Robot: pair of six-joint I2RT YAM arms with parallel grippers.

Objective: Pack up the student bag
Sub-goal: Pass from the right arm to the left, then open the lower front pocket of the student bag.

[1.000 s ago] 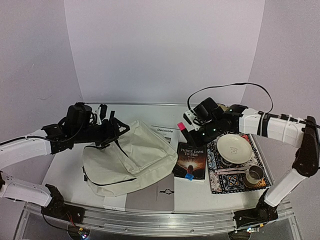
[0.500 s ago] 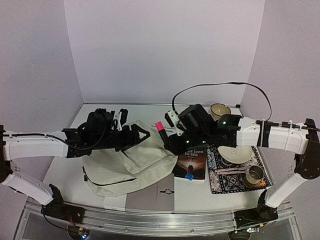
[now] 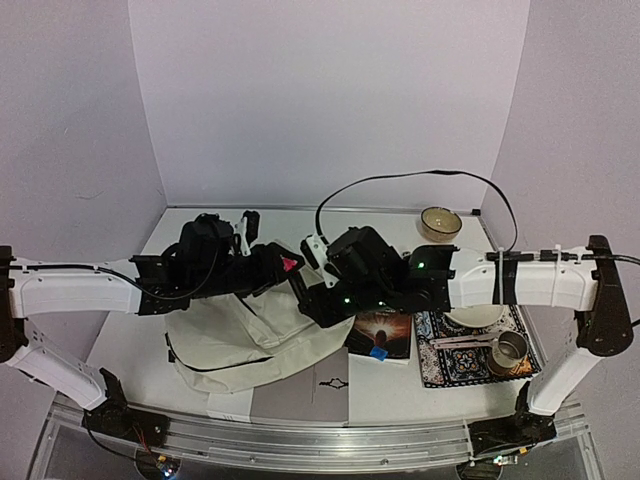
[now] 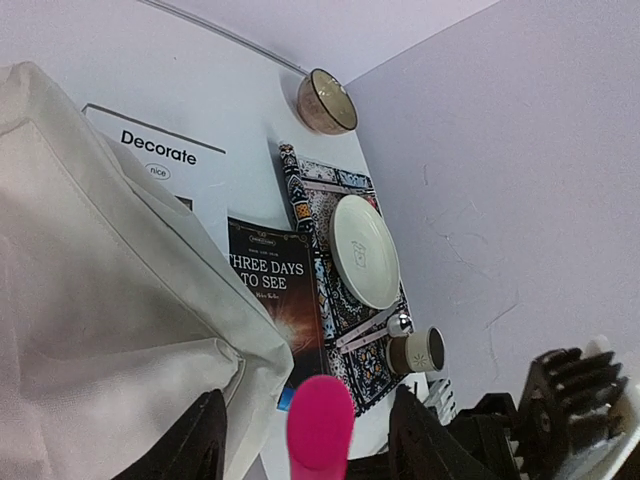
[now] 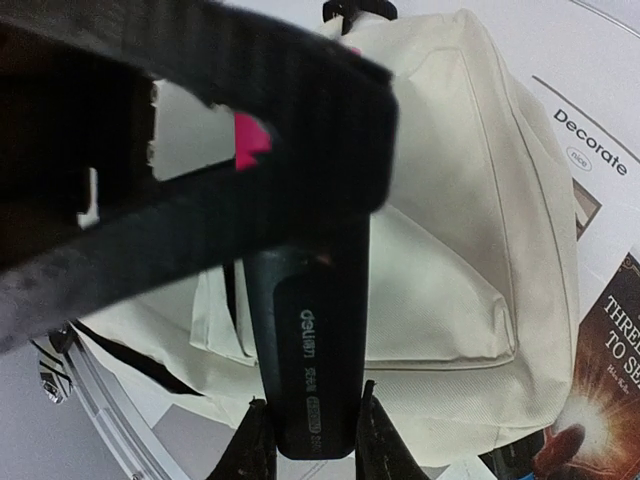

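The student bag (image 3: 240, 335), a cream fabric backpack, lies flat at the front left of the table; it also shows below the highlighter in the right wrist view (image 5: 450, 250) and at the left of the left wrist view (image 4: 90, 290). Above it my right gripper (image 5: 312, 432) is shut on the black body of a highlighter (image 5: 310, 340). Its pink cap (image 3: 291, 264) points at my left gripper (image 4: 310, 440). The cap (image 4: 320, 425) stands between the left fingers (image 4: 200, 445) with a gap on each side, so that gripper is open. The two grippers meet over the bag's top edge.
A dark book (image 3: 385, 330) lies right of the bag, beside a "Decorate" sheet (image 4: 160, 160). A patterned mat (image 3: 450, 355) at the right carries a plate (image 4: 365, 250), a spoon and a metal cup (image 3: 510, 348). A bowl (image 3: 440, 222) stands at the back right.
The right arm has carried the highlighter left from over the book to above the bag. The left arm has come right to meet it, and its jaws are open around the pink cap.
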